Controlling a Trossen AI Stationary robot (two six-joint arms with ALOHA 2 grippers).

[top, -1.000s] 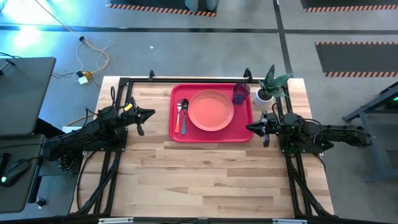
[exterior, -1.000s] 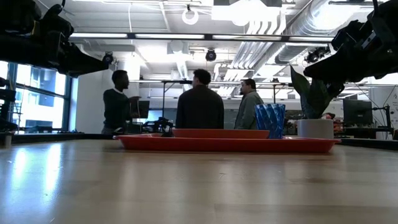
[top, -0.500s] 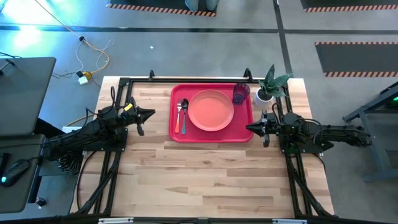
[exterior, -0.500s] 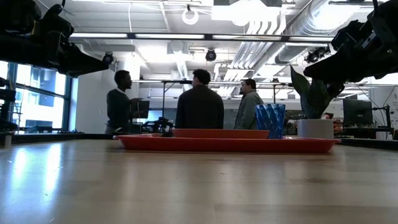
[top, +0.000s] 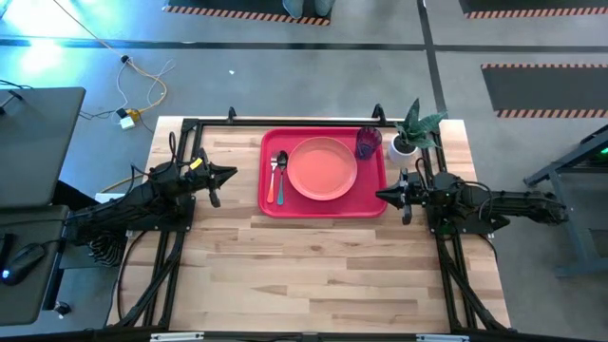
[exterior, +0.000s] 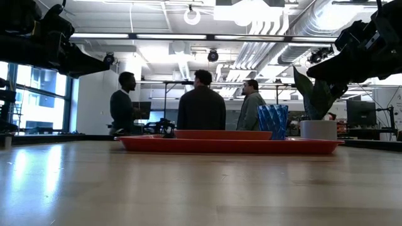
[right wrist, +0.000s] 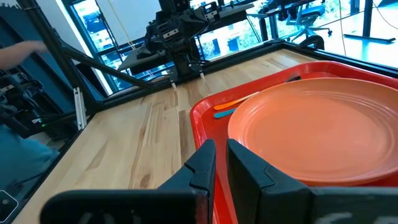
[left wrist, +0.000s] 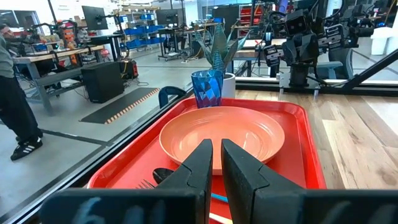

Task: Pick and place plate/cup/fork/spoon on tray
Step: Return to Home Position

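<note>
Left pincer (top: 231, 174): nearly closed, holding nothing, parked off the tray's left edge
Right pincer (top: 381, 197): same deal, narrow and empty, just off the tray's right edge
Tray (top: 269, 206): plate (top: 322, 169) in the middle, cup (top: 369, 142) in the far right corner, fork (top: 272, 182) and spoon (top: 281, 172) side by side on its left
Risk: looks basically done, so any stray swing could tip the cup or clip the potted plant (top: 410, 133) beside it
Surface (top: 313, 275): bare wood otherwise
Room: three people (exterior: 202, 100) standing way back
</note>
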